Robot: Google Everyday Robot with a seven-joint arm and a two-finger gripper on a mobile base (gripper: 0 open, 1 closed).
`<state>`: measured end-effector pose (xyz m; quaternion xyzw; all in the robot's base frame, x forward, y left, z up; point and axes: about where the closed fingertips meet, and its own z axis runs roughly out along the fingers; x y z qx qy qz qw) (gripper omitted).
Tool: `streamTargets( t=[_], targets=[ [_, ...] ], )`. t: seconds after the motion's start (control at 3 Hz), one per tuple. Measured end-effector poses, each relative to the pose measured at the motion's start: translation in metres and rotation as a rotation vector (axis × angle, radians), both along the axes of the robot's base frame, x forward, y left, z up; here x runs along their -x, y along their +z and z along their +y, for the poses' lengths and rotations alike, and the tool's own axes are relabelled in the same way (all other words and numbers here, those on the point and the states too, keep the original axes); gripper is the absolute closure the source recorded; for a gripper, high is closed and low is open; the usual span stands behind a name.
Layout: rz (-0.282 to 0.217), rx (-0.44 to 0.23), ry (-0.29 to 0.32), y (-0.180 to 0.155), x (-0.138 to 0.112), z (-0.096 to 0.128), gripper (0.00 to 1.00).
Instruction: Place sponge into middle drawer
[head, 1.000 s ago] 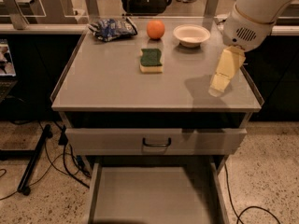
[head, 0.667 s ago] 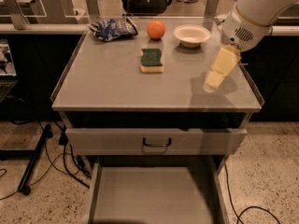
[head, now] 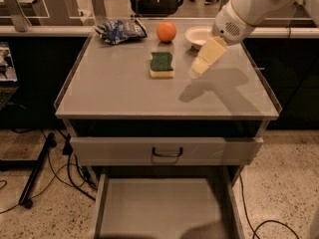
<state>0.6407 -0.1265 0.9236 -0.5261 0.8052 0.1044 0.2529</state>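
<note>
The sponge (head: 162, 64), pale yellow with its dark green face up, lies flat on the grey table top (head: 119, 93), toward the back middle. My gripper (head: 196, 71) hangs from the white arm coming in from the upper right. It is just right of the sponge, a little above the table top, apart from it and holding nothing. The middle drawer (head: 159, 210) is pulled out at the bottom of the view, a grey tray with a bare floor, below the table's front edge.
An orange (head: 166, 32), a white bowl (head: 198, 36) and a blue snack bag (head: 118, 30) sit along the back of the table. A closed drawer front with a black handle (head: 167, 153) is above the open drawer. Cables (head: 60, 171) lie on the floor at left.
My gripper has moved left across the table top, from near the right edge to just beside the sponge. The sponge and the drawer have not moved.
</note>
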Motion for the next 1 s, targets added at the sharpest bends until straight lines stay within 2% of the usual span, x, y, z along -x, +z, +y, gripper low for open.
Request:
streamTargets(
  t=[0.33, 0.67, 1.0],
  targets=[
    [-0.026, -0.035, -0.009, 0.001, -0.028, 0.024, 0.00],
    [-0.026, -0.035, -0.009, 0.001, -0.028, 0.025, 0.00],
    [-0.011, -0.061, -0.034, -0.011, -0.034, 0.028, 0.00]
  ],
)
